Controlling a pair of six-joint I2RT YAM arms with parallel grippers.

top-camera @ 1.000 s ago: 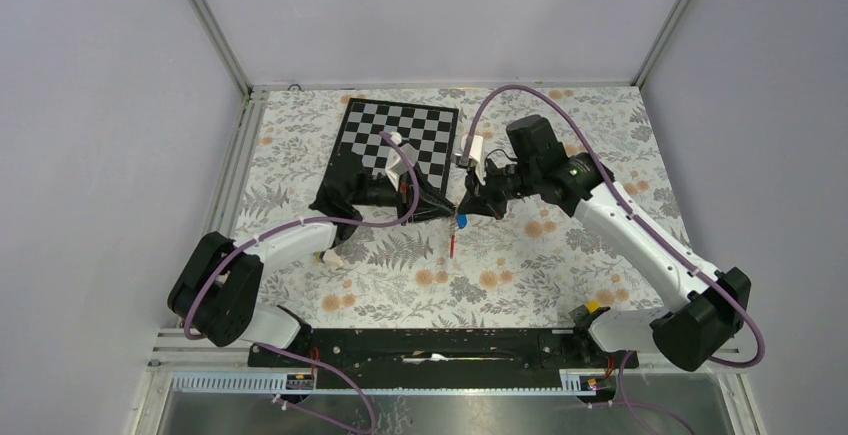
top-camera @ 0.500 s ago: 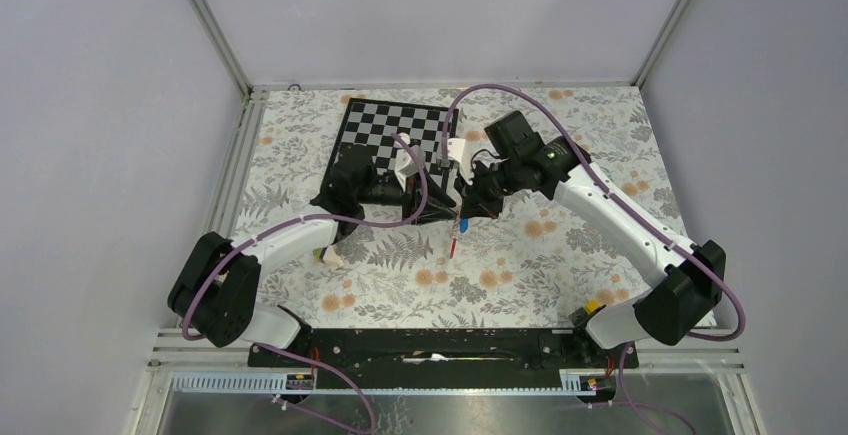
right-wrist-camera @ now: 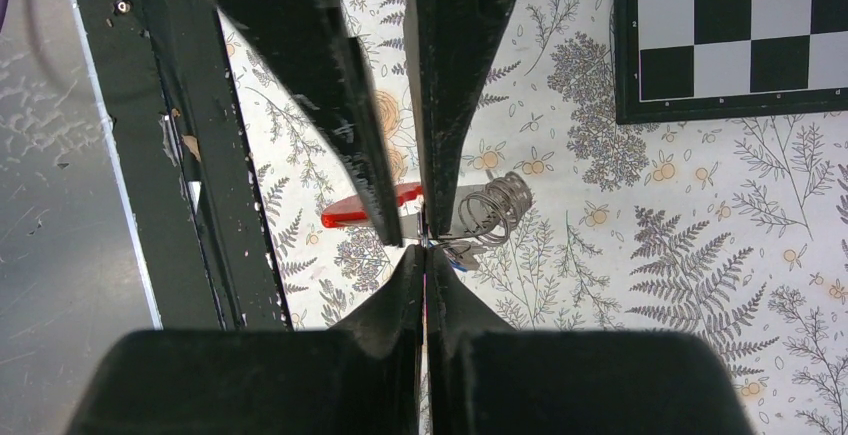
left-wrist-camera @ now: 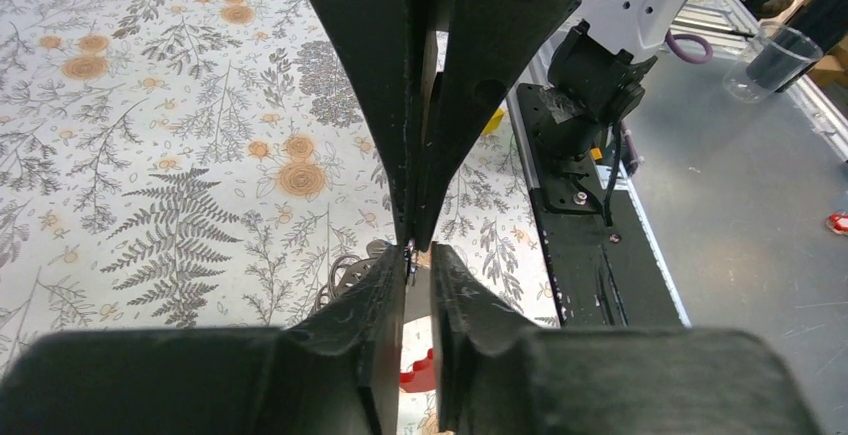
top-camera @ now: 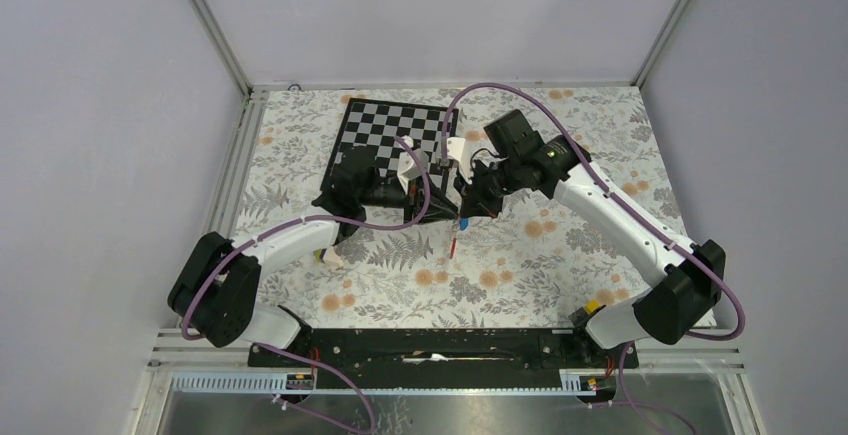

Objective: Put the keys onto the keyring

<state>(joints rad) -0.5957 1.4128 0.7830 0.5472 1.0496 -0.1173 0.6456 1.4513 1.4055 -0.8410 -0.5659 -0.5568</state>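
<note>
Both grippers meet tip to tip above the middle of the table. My right gripper (top-camera: 463,212) (right-wrist-camera: 425,255) is shut on a thin metal wire of the keyring. The keyring's grey coil (right-wrist-camera: 495,210) (left-wrist-camera: 345,267) and red strap (top-camera: 455,246) (right-wrist-camera: 348,214) (left-wrist-camera: 414,371) hang from that wire. The keys' blue tag (top-camera: 465,225) (right-wrist-camera: 457,264) hangs just under the right fingertips; the dark key itself is too small to make out. My left gripper (top-camera: 440,213) (left-wrist-camera: 418,260) faces the right one. Its jaws stand a narrow gap apart, right at the gripped wire.
A chessboard (top-camera: 400,127) (right-wrist-camera: 740,35) lies behind the grippers on the floral tablecloth (top-camera: 520,255). The black base rail (top-camera: 430,347) (left-wrist-camera: 585,255) runs along the near edge. Beyond it stands a clear cup (left-wrist-camera: 772,60).
The right arm swung left and its wrist turned in the first half second, then held still. The left jaws now stand slightly apart. The blue tag and red strap stay where they were.
</note>
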